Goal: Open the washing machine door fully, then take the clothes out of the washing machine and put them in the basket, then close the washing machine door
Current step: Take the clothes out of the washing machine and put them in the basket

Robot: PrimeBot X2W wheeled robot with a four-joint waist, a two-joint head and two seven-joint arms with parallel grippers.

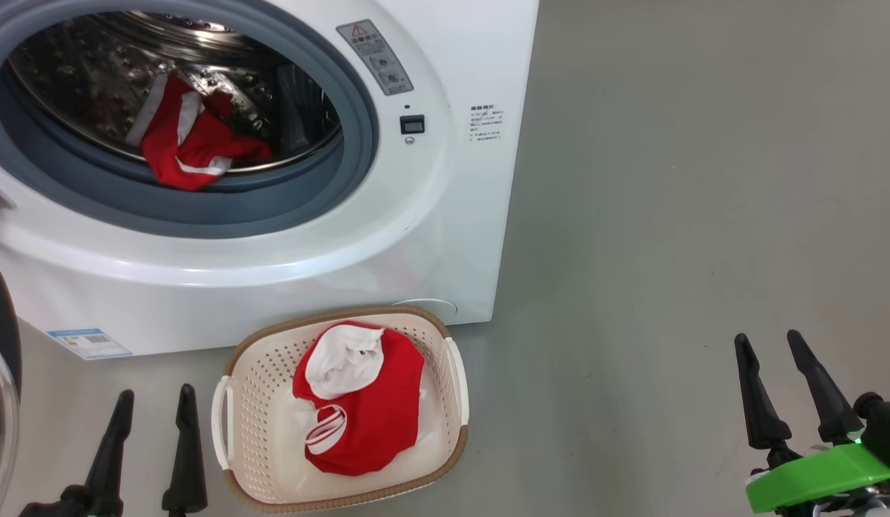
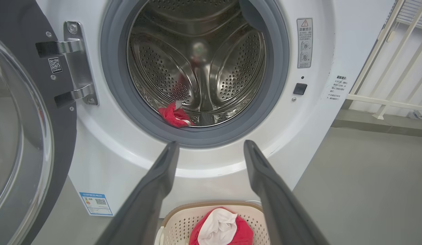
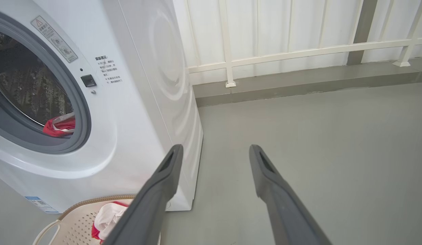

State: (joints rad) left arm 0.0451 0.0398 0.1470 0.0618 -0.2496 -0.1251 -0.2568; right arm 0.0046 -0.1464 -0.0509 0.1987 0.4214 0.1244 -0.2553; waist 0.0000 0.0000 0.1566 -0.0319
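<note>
The left gripper (image 1: 157, 391) and right gripper (image 1: 768, 336) each have two long matte-black fingers tapering to blunt tips. Close up, the fingers (image 2: 153, 194) look dark grey, with a shallow slot near each tip. A bright green housing (image 1: 818, 477) backs the right pair.

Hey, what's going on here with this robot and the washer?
The robot is emptying the washing machine. The washing machine door is swung open. One red garment already lies in the basket on the floor; a second red garment waits at the front of the drum. The left gripper and right gripper are open and empty.
</note>
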